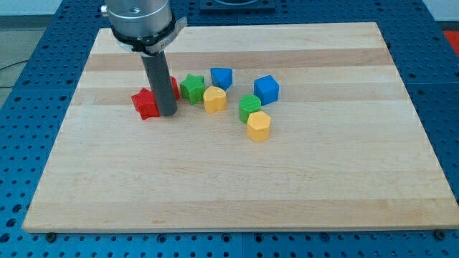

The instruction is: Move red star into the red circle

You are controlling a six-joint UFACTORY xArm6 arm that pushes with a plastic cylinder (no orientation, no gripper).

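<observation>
1. Camera view, the arm: the dark rod comes down from the upper left of the frame, and my tip (167, 112) rests on the pale wooden table (215, 186), touching or just beside the right edge of the red star-shaped plastic block (145, 103).
2. There is no claw on this arm, so it has no width or hold to report; the rod can only push.
3. Camera view, the task's things: the red star sits in the upper left part of the frame. The red circle-shaped block (175, 87) is mostly hidden behind the rod; only a red sliver shows at the rod's right edge, so I cannot tell its exact outline or whether it touches the star.
4. Camera view, neighbours: just right of the rod are a green star-shaped block (192, 87), a yellow rounded block (214, 99) and a blue triangular block. Further right lie a blue cube (266, 89), a 2nd green block (249, 107) and a 2nd yellow block (259, 126).
5. My judgement of the step: my tip stands between star and circle, on the wrong side for pushing.
6. To do it well, circle my tip around to the star's left, clear of it, then push rightward through its middle, slowly, so it does not spin off.
7. Risk: too long a push may drive the circle into the green star.
</observation>
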